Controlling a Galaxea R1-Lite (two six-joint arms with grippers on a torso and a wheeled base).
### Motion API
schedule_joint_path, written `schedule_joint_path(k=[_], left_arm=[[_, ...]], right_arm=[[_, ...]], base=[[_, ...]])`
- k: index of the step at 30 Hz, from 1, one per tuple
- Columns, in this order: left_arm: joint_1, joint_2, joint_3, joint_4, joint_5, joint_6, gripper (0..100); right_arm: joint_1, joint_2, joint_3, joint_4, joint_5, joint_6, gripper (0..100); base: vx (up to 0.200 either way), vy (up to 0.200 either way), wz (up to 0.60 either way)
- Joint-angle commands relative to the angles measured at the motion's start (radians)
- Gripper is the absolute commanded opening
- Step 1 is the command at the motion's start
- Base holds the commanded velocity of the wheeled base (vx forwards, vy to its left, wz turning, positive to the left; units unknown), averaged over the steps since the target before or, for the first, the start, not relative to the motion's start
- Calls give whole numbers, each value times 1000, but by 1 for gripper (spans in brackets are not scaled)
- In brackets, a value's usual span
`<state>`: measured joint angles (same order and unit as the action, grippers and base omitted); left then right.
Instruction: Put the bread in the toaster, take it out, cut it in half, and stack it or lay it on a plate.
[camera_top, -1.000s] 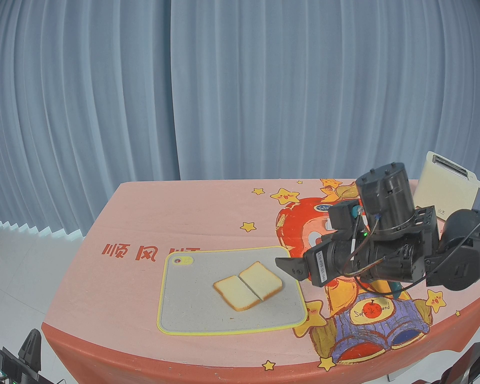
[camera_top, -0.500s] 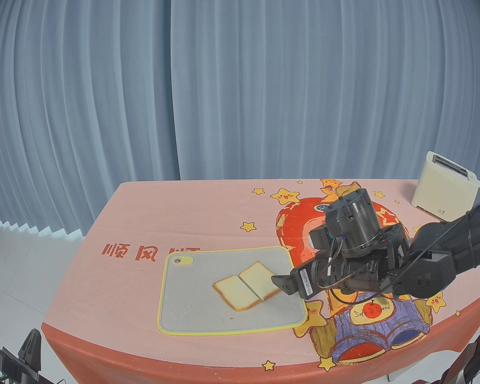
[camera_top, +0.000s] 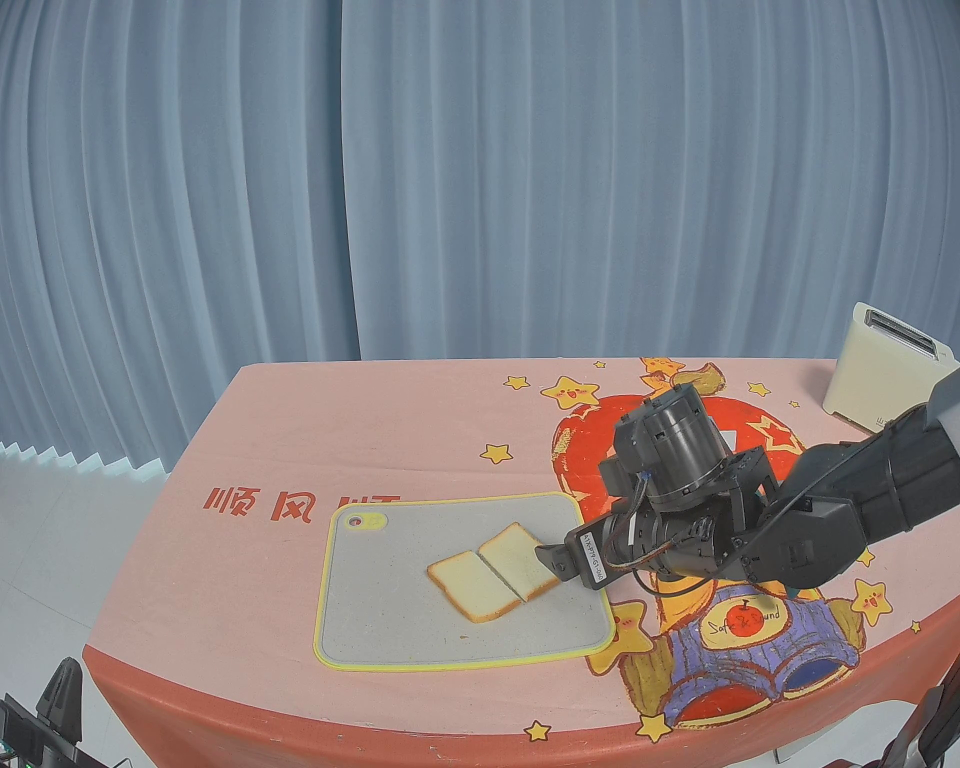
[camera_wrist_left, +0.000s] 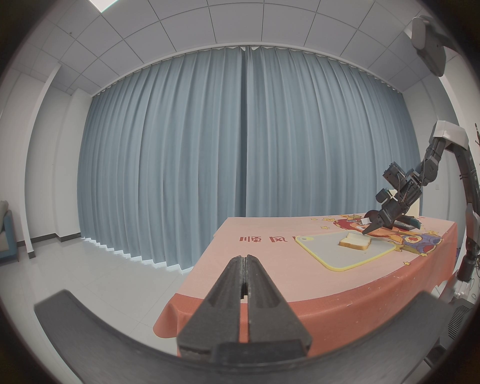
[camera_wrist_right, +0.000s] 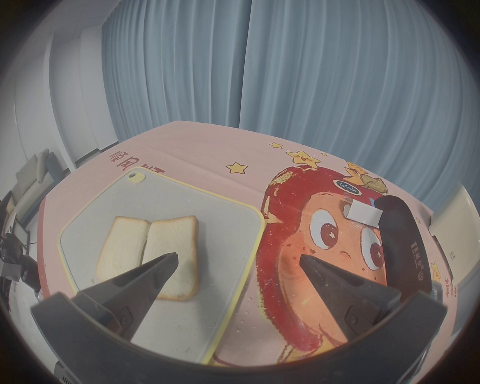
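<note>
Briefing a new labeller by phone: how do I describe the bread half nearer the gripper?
On the pink table lies a grey cutting board with a yellow rim, holding two bread halves side by side. Yours is the bread half on the toaster side, at a fingertip of the open right gripper; the other half lies farther from it.

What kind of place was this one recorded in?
Probably a lab or demo room staged as a kitchen: a floor-length curtain along the wall, a tiled office ceiling, and a cloth-covered table carrying a toaster and a cutting board with bread halves.
</note>
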<state>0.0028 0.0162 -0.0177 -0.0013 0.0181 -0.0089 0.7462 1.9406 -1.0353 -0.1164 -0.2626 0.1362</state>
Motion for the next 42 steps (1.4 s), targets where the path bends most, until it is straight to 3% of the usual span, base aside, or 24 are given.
schedule_joint_path(k=[1, 19, 20, 36, 42], left_arm=[[0, -12, 18, 0, 0, 0, 0], [0, -12, 18, 0, 0, 0, 0], [0, -12, 18, 0, 0, 0, 0], [0, -13, 18, 0, 0, 0, 0], [0, -13, 18, 0, 0, 0, 0]], right_arm=[[-4, 11, 1, 0, 0, 0, 100], [-5, 26, 15, 1, 0, 0, 100], [-5, 26, 18, 1, 0, 0, 0], [-2, -20, 43, 0, 2, 11, 0], [-4, -127, 83, 0, 3, 17, 0]], base=[[0, 0, 0], [0, 0, 0], [0, 0, 0], [0, 0, 0], [0, 0, 0]])
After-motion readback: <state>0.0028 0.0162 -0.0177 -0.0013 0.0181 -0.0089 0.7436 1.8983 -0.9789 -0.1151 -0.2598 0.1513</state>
